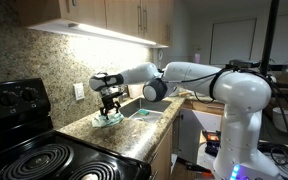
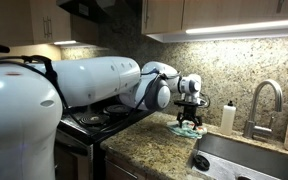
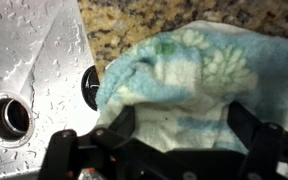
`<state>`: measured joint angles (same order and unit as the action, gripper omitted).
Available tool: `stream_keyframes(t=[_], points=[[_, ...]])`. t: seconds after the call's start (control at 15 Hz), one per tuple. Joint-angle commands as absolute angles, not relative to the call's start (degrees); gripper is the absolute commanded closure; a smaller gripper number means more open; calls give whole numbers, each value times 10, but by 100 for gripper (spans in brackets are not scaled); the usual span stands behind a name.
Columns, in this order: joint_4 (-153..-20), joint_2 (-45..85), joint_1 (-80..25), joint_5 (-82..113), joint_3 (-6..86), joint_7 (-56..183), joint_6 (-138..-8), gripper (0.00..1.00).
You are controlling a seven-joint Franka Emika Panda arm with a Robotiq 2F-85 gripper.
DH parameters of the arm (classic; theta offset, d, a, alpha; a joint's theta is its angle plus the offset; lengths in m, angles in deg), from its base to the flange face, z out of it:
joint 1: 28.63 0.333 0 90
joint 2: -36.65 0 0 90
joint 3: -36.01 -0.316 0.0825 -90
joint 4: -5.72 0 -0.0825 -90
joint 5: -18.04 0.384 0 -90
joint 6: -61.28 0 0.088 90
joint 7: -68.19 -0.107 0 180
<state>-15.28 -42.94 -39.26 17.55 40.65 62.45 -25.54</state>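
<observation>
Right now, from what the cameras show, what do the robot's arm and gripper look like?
The arm is glossy white, built of fat rounded segments with dark grey rings and caps at the joints. The gripper is black and boxy, with two black angular jaws. A thin dark cable runs beside the rear segments. No markings are legible.

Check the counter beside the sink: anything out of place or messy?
The flowered cloth lies bunched in a heap on the granite counter under the open pincer, its edge near the sink. The steel there is beaded with water drops. Nothing looks broken.
</observation>
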Motion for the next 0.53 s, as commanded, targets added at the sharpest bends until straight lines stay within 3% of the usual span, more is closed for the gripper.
stream_keyframes(t=[0.0,0.47], points=[[-160,-407,-395,167,405,657,-244,0],[-160,-384,-393,167,405,666,-249,0]])
